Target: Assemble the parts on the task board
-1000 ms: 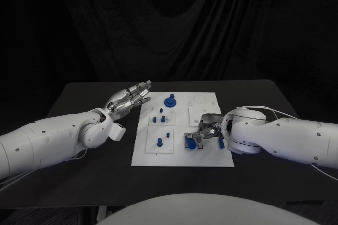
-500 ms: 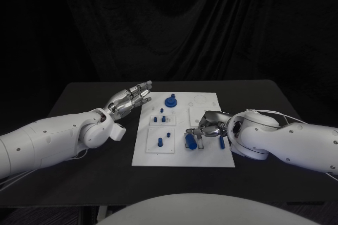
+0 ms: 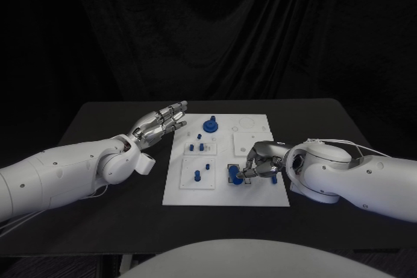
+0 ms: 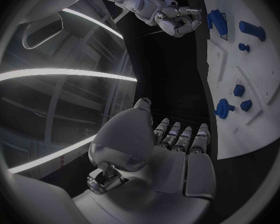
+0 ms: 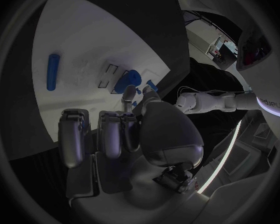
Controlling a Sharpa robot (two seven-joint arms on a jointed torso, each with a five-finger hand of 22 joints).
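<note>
The white task board [image 3: 261, 193] lies mid-table. My right hand [image 3: 259, 160] reaches over its near right section, where a fingertip rests against the side of a stubby blue part [image 3: 234, 173] standing in a dark-edged recess. The right wrist view shows that part [image 5: 131, 78] just past the fingertips [image 5: 129, 91], and the left wrist view shows it too [image 4: 217, 22]. A blue bar [image 3: 273, 176] lies right beside the hand. My left hand [image 3: 161, 122] hovers off the board's far left edge, fingers stretched out and holding nothing.
A blue knob [image 3: 210, 125] stands at the board's far end. Small blue pegs [image 3: 198, 148] sit on the left middle plate, and two more pegs [image 3: 202, 171] on the near left plate. Black table [image 3: 104, 224] surrounds the board.
My right hand has risen a little at the blue part, which still stands where it was on the board. The left hand has not moved.
</note>
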